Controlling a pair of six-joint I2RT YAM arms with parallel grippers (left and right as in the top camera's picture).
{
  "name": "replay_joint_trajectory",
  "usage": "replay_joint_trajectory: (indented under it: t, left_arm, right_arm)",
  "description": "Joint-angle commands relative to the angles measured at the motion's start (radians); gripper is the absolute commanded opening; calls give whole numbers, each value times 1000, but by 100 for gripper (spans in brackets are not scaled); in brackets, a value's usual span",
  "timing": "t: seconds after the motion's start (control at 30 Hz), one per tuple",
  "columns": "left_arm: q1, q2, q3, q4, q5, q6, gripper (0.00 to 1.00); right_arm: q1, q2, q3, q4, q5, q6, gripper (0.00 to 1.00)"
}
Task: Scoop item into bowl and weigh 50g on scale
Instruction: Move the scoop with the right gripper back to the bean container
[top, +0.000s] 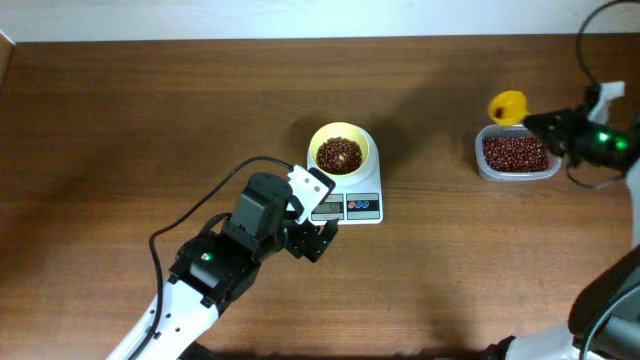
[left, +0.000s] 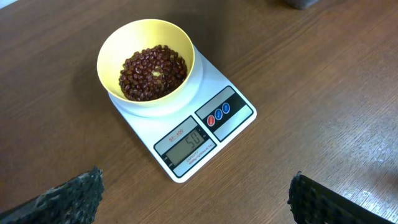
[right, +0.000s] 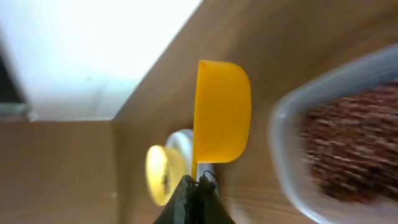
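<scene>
Centrally in the overhead view, the pale yellow bowl (left: 144, 34) sits on the white kitchen scale (left: 231, 92), holding a heap of dark red-brown beans (left: 152, 71); the display (left: 188, 142) reads 50. The left hand (left: 196, 199) hovers at the scale's lower edge, fingers wide apart, gripping nothing. At upper right, the right hand (right: 194, 196) is clamped on the handle of the yellow scoop (right: 221, 112), just beside the clear tub (top: 481, 163) of beans on the bench (top: 150, 120).

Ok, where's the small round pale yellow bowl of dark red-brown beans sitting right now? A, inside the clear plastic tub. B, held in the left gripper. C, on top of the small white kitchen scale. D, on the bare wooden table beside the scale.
C: the pale yellow bowl holding the dark red-brown beans rests on the platform of the white kitchen scale.
</scene>
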Motion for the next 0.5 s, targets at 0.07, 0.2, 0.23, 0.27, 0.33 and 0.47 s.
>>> replay_joint_trajectory:
  t: [0.07, 0.2, 0.23, 0.27, 0.33, 0.47]
  left_arm:
    - [-2, 0, -8, 2, 4, -12, 99]
    - [-2, 0, -8, 2, 4, -13, 99]
    - [-2, 0, -8, 2, 4, -13, 99]
    - [-2, 0, -8, 2, 4, -13, 99]
    - [-2, 0, -8, 2, 4, -13, 99]
    - [-2, 0, -8, 2, 4, -13, 99]
  right_arm:
    - [-27, -133, 21, -49, 290, -183, 4]
    - [-20, -198, 21, -52, 442, -316, 4]
    - [-15, -203, 21, -53, 472, -346, 4]
    - [-6, -206, 21, -53, 499, -380, 4]
    - [30, -206, 21, -59, 587, -472, 4]
    - [117, -206, 21, -61, 771, -563, 4]
